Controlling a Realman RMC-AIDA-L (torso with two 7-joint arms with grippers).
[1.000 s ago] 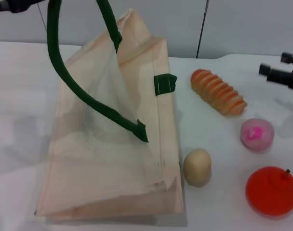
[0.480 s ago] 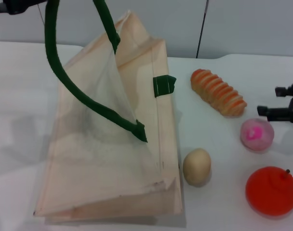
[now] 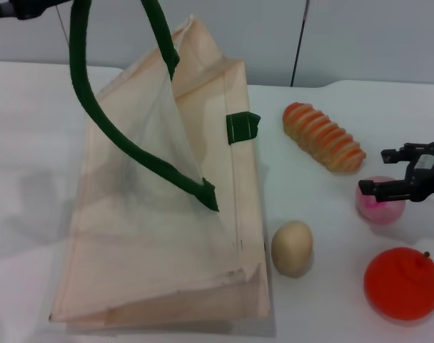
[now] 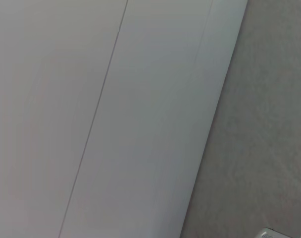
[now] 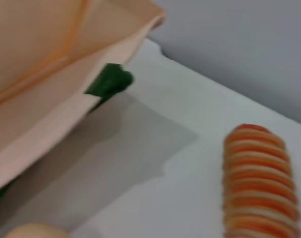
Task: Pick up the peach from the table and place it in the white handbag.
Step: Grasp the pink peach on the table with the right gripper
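Over the peach (image 3: 380, 202), the right gripper (image 3: 382, 171) is hovering, jaws spread open.
Left gripper (image 3: 21, 8) is holding the dark green handbag (image 3: 167, 214) handle aloft; its jaw state cannot be told.

**Surfaces and materials as I see them**

From the head view, the large cream cloth handbag (image 3: 167, 214) looks like thin woven fabric, matt, and sheer enough on its raised panel that I see light through it. Its thick dark green loop handle (image 3: 124, 143) reads as heavier webbing, also matt. The small pale-pink fuzzy peach (image 3: 380, 204) has a soft, napped surface. The black right hand (image 3: 392, 171) above it looks like hard matt plastic or metal; I cannot tell which. The round orange-red fruit (image 3: 402, 282) is smooth with a dull sheen. The beige egg-shaped potato (image 3: 292, 247) is smooth and matt. The ridged orange-striped bread roll (image 3: 324, 136) looks slightly glossy. The white tabletop (image 3: 31, 143) is smooth and matt.
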